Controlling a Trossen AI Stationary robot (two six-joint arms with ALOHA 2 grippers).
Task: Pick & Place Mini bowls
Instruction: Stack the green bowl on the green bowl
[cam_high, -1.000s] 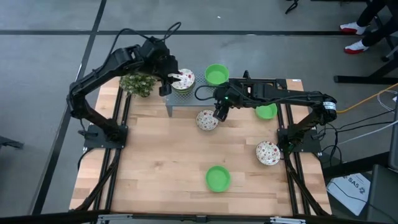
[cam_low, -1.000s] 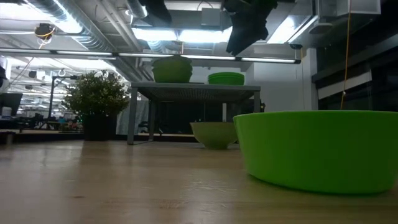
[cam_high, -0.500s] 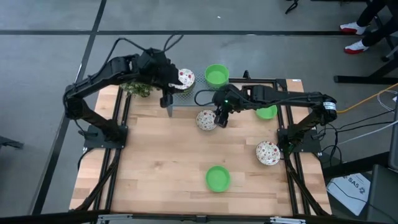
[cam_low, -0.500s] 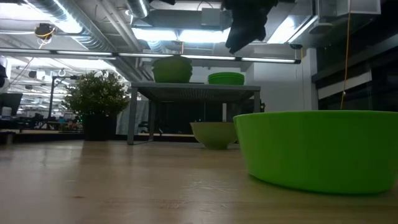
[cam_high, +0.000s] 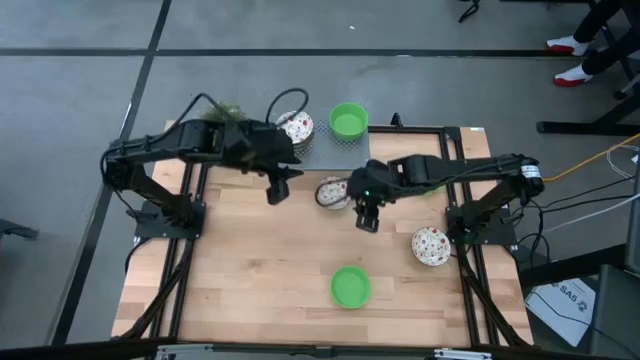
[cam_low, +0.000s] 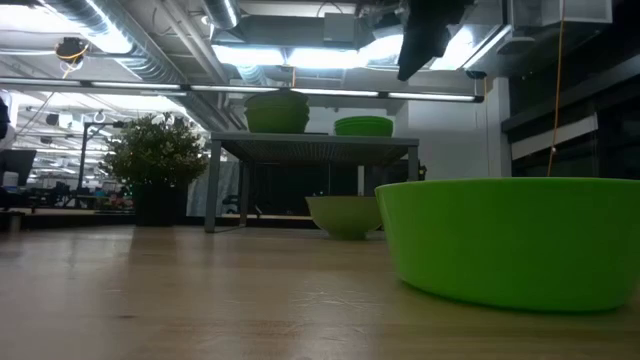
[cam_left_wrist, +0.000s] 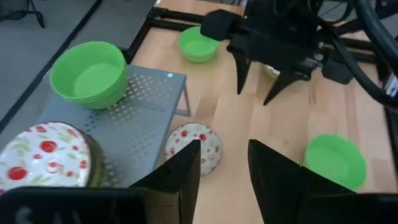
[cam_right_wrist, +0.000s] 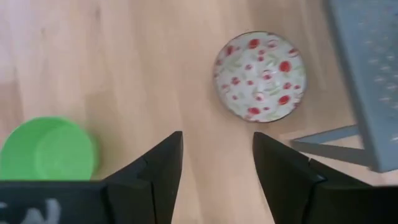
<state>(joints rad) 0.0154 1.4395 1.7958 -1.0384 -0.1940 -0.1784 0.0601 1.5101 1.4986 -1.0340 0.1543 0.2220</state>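
Note:
Two stacks of mini bowls sit on the grey stand (cam_high: 322, 150): a patterned stack (cam_high: 296, 126) and a green stack (cam_high: 348, 120). One patterned bowl (cam_high: 333, 192) rests on the table in front of the stand. Another patterned bowl (cam_high: 431, 245) lies near the right edge, and a green bowl (cam_high: 351, 286) sits toward the near edge. A further green bowl (cam_left_wrist: 198, 46) shows beyond the right arm. My left gripper (cam_high: 277, 190) hovers open, left of the single patterned bowl (cam_left_wrist: 194, 146). My right gripper (cam_high: 366, 218) hovers open, just near-side and right of that bowl (cam_right_wrist: 260, 76).
A potted plant (cam_low: 155, 165) stands at the far left corner beside the stand, mostly covered by my left arm in the high view. The stand's legs (cam_right_wrist: 323, 149) rise close to the single patterned bowl. Bare wood lies across the table's near left part (cam_high: 240, 280).
My left gripper has drawn back from over the patterned stack on the stand, toward the near edge, and now hangs over the table in front of the stand. My right gripper has moved from beside the single patterned bowl toward the near edge. No bowl has shifted.

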